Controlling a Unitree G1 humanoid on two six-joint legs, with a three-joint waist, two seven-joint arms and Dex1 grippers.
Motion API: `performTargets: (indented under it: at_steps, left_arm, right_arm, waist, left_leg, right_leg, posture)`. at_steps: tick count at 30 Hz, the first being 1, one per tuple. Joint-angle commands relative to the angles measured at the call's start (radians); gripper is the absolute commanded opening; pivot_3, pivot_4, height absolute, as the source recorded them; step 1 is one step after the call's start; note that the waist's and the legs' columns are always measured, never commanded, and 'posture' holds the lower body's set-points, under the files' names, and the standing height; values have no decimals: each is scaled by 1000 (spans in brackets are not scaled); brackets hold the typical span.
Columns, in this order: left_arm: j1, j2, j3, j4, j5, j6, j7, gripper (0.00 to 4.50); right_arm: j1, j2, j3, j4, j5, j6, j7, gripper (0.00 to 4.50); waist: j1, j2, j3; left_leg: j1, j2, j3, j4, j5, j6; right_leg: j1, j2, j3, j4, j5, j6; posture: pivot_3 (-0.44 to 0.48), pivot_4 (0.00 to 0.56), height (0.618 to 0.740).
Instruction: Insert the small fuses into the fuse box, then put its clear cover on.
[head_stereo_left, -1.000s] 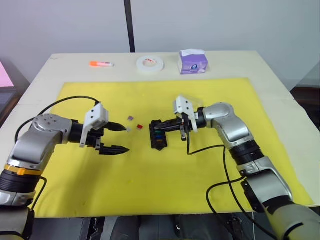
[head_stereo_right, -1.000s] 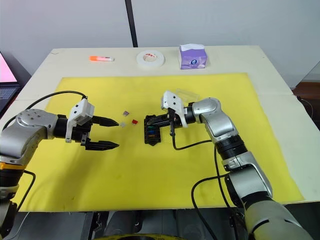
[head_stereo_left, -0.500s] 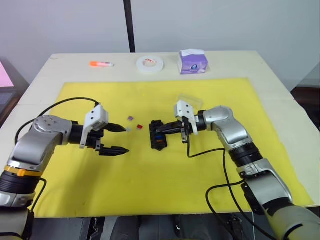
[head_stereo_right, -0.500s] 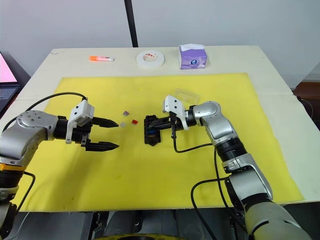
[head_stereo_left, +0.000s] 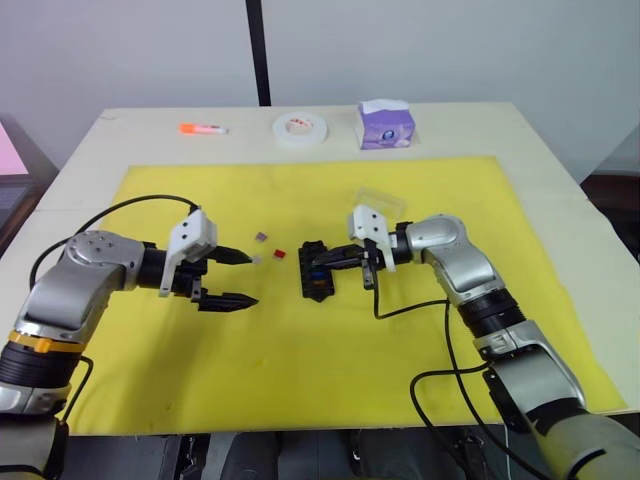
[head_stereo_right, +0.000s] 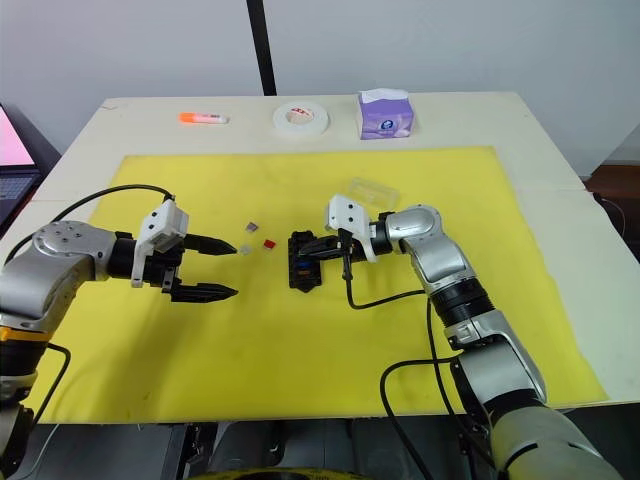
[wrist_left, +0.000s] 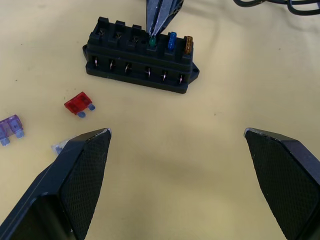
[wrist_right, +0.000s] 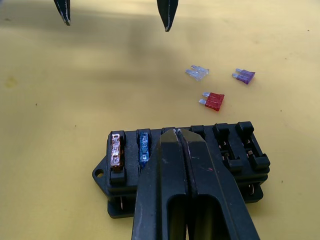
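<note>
The black fuse box (head_stereo_left: 316, 270) lies mid-mat with an orange fuse (wrist_left: 188, 44), a blue fuse (wrist_left: 171, 40) and a green fuse (wrist_left: 151, 44) seated in one row. My right gripper (head_stereo_left: 333, 257) comes in from the right, shut, its tips pressed on the green fuse's top. Left of the box lie a red fuse (head_stereo_left: 280, 254), a purple fuse (head_stereo_left: 261, 237) and a pale grey fuse (wrist_right: 197, 73). My left gripper (head_stereo_left: 235, 277) hovers open and empty, left of them. The clear cover (head_stereo_left: 380, 200) rests behind my right wrist.
A white tape roll (head_stereo_left: 302, 128), a purple tissue box (head_stereo_left: 386, 123) and an orange marker (head_stereo_left: 203, 128) stand along the table's far edge, off the yellow mat (head_stereo_left: 300, 360). Black cables (head_stereo_left: 420, 300) hang from both arms over the mat.
My right forearm has dropped and shifted a little, uncovering more of the clear cover behind it; its tips stay at the box. The left arm has not moved.
</note>
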Motion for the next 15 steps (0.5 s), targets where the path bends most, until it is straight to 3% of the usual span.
performTargets:
  at_steps: [1,5,9,13,15]
  left_arm:
    - [-10,16,20,7,3,-15,-5,4500]
    - [-36,26,48,56,-7,0,-4,4500]
    - [-113,74,96,216,14,-19,-4,4500]
    - [-155,136,137,361,40,-71,-15,4500]
    - [-139,163,167,427,54,-105,-9,4500]
  right_arm:
    - [12,-10,-2,-24,8,47,10,16]
    - [-3,-16,-86,-152,131,159,24,16]
    - [-13,-68,-208,-309,239,292,-35,16]
    - [64,-221,-289,-393,274,414,-59,16]
    - [120,-302,-356,-350,257,428,-94,16]
  waist:
    - [0,0,0]
    - [1,0,0]
    - [2,0,0]
    - [5,0,0]
    - [6,0,0]
  left_leg:
    - [0,0,0,0,0,0]
    - [0,0,0,0,0,0]
    - [-3,0,0,0,0,0]
    - [-5,0,0,0,0,0]
    - [-5,0,0,-1,0,0]
  right_leg:
    - [0,0,0,0,0,0]
    - [0,0,0,0,0,0]
    - [-3,0,0,0,0,0]
    - [-4,0,0,-2,0,1]
    - [-4,-1,0,-2,0,0]
  posture:
    - [0,150,740]
    - [0,150,740]
    - [0,150,740]
    - [0,150,740]
    - [0,150,740]
